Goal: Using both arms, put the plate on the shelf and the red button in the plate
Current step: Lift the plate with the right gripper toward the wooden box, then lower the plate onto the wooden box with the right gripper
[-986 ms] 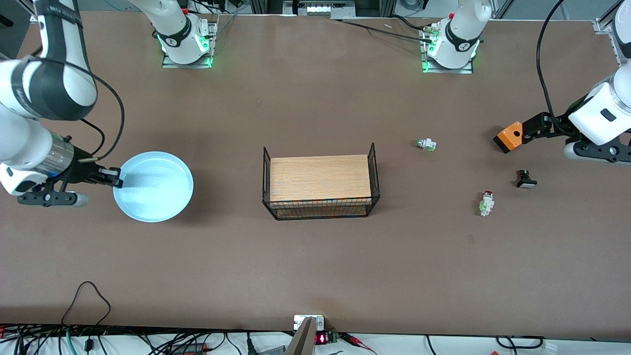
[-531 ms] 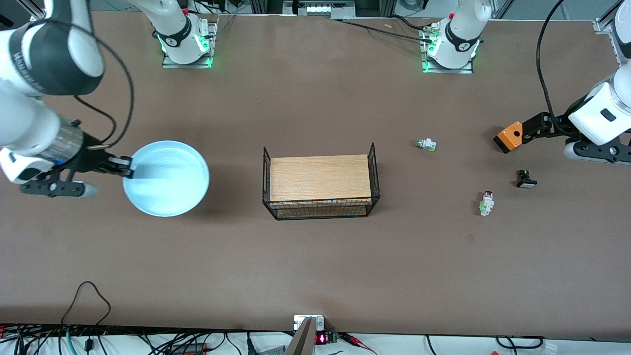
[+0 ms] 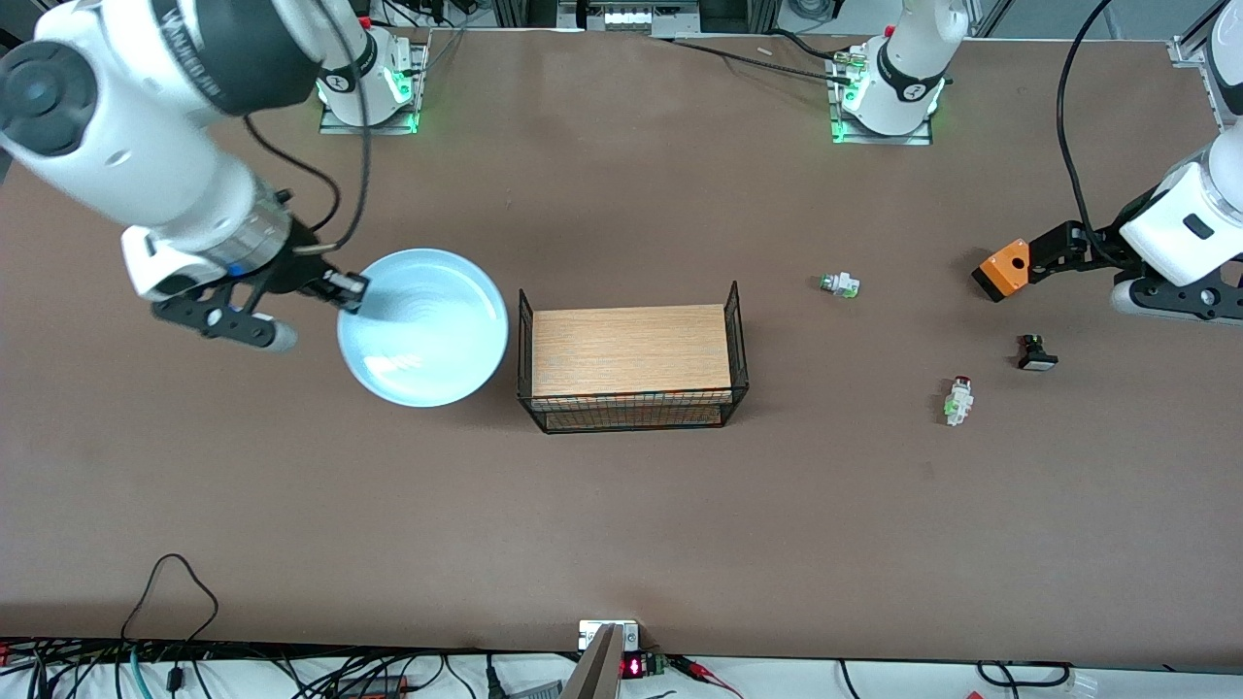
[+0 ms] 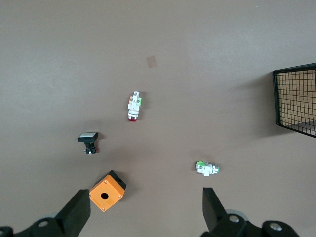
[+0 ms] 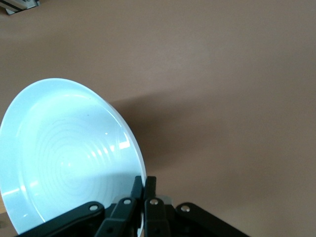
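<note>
The pale blue plate [image 3: 422, 327] hangs tilted above the table, beside the wire basket on the right arm's side. My right gripper [image 3: 350, 289] is shut on its rim. In the right wrist view the plate [image 5: 69, 163] fills the lower part and the right gripper [image 5: 145, 185] pinches its edge. The red button [image 3: 958, 400] lies on the table toward the left arm's end; it also shows in the left wrist view [image 4: 134, 106]. My left gripper [image 3: 1063, 250] waits open and empty in the air over the orange box; it shows in the left wrist view [image 4: 143, 215].
A black wire basket [image 3: 735, 330] with a wooden board stands mid-table; its corner shows in the left wrist view [image 4: 296, 103]. An orange box [image 3: 1003, 269], a green-capped switch [image 3: 840, 284] and a black white-faced button [image 3: 1036, 353] lie around the red button.
My right arm has lifted the plate and carried it from the right arm's end of the table toward the basket. The left arm has not moved.
</note>
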Available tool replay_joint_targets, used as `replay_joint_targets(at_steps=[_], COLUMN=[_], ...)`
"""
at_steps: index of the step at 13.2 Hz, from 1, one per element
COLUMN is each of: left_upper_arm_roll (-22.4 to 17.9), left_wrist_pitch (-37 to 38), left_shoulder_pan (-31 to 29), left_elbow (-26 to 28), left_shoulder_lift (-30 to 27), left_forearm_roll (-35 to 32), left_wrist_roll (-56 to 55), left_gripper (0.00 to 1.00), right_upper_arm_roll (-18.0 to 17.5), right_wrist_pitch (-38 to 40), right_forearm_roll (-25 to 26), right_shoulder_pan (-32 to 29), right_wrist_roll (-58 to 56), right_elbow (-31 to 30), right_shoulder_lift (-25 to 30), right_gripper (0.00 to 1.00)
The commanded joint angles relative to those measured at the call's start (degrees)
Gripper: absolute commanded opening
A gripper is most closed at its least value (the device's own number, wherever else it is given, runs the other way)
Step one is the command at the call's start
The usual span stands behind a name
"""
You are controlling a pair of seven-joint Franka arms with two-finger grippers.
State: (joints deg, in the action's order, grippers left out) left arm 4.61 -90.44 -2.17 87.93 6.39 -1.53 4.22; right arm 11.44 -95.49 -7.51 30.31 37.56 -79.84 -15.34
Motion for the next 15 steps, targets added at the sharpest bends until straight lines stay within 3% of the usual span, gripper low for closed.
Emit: replay_joint_targets(at_steps=[1, 6, 9, 12, 15], left_upper_arm_roll=[0.05, 0.05, 0.05, 0.05, 0.05], left_wrist_pitch=[0.44, 0.44, 0.44, 0.44, 0.44], left_shoulder_pan=[-0.2, -0.2, -0.2, -0.2, -0.2], left_elbow=[-1.27, -1.27, -1.27, -1.27, -1.27], left_shoulder_lift=[0.56, 0.56, 0.56, 0.56, 0.56], left_forearm_roll=[0.03, 0.03, 0.03, 0.03, 0.03], left_wrist_roll=[1.23, 1.23, 1.23, 1.23, 1.23], left_gripper=[1.0, 1.0, 1.0, 1.0, 1.0], right_upper_arm_roll=[1.04, 0.95, 0.34, 0.34, -2.03], right_wrist_pitch=[0.74, -2.49, -5.58, -5.85, -5.06], right_forearm_roll=[-0.14, -7.69, -7.44, -7.0, -6.73], right_shoulder_pan=[4.57, 5.1, 7.21, 8.45, 8.97], right_wrist_roll=[10.21, 18.06, 24.57, 24.41, 26.33], right_elbow=[-0.22, -2.15, -4.69, -13.21, -15.96], right_shoulder_lift=[1.44, 3.65, 4.0, 7.41, 9.71], right_gripper=[0.0, 0.0, 0.0, 0.0, 0.0])
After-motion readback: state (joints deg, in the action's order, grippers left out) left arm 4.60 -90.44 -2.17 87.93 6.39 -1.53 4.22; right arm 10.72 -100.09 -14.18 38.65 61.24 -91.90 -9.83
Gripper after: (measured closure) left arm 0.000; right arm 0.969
